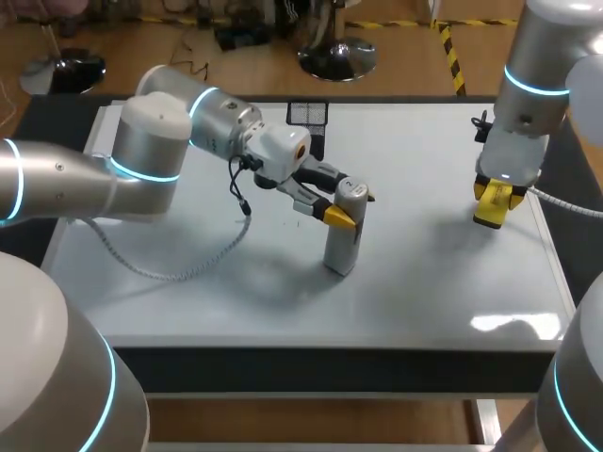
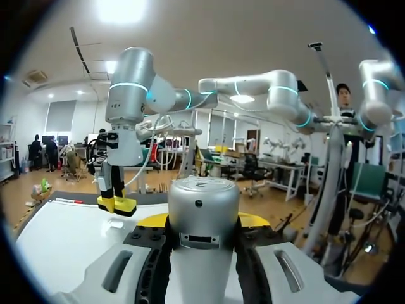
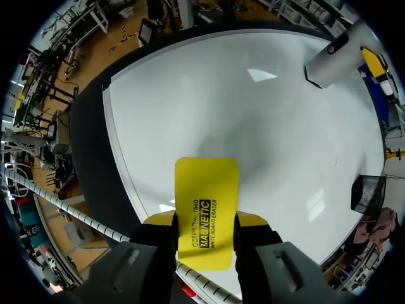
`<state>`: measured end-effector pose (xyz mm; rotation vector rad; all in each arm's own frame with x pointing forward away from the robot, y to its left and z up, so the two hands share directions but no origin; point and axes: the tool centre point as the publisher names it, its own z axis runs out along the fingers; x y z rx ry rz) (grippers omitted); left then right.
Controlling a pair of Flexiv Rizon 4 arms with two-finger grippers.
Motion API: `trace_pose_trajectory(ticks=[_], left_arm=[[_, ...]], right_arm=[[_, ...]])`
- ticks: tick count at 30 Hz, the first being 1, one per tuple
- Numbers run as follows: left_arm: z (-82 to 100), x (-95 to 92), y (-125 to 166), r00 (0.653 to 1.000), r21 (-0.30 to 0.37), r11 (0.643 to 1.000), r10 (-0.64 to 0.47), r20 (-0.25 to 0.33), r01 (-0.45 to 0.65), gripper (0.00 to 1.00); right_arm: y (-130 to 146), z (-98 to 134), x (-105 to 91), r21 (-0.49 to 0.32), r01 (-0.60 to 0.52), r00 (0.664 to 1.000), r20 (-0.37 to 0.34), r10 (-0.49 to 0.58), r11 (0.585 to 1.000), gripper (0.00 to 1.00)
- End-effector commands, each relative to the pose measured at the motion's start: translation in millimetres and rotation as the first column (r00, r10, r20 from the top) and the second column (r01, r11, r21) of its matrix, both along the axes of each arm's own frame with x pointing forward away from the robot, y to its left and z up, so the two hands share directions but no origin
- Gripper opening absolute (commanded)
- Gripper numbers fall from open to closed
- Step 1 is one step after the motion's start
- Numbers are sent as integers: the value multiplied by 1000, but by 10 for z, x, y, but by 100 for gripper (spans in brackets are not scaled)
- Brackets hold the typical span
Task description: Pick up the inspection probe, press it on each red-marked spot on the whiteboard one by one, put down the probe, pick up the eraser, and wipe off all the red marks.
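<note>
**Both jaws loaded: probe left, eraser right**

Left gripper (image 1: 352, 208) pinches the probe (image 1: 341, 247) near its top, with a yellow tip on each side. The probe stands upright and runs straight down from the jaws, its lower end on the whiteboard (image 1: 424, 282).

Right gripper (image 1: 493, 201) clamps the eraser (image 3: 206, 202) flat between its fingers. The eraser sticks out ahead of the tips, over the board near its edge (left wrist view shows a thin gap under it, so not touching).

From the right jaws, the probe is well ahead and off to one side. From the left jaws, the right gripper and eraser sit beyond the probe, well apart from it. A black mesh holder (image 1: 306, 114) sits at the board's far edge, behind the left jaws.
</note>
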<state>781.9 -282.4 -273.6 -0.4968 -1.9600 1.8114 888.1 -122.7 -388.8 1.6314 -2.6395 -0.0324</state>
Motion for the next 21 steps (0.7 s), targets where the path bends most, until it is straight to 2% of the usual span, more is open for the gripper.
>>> trace_pose_trajectory(ticks=[1, 5, 9, 17, 21], left_arm=[[109, 68, 24, 1000, 0, 1000, -24, 6, 24, 0], [189, 133, 49, 998, 8, 998, -58, 13, 58, 0], [287, 221, 98, 992, -43, 991, -126, 26, 127, 0], [438, 374, 271, 982, -60, 981, -183, 40, 185, 0], [412, 484, 443, 973, -124, 965, -228, 44, 231, 0]], right_arm=[[-7, 9, 2, -2, -2, 1000, 0, 2, 1000, 0], [-7, 9, 2, -2, -2, 1000, 0, 2, 1000, 0], [-7, 9, 2, -2, -2, 1000, 0, 2, 1000, 0], [-7, 9, 2, -2, -2, 1000, 0, 2, 1000, 0], [-7, 9, 2, -2, -2, 1000, 0, 2, 1000, 0]])
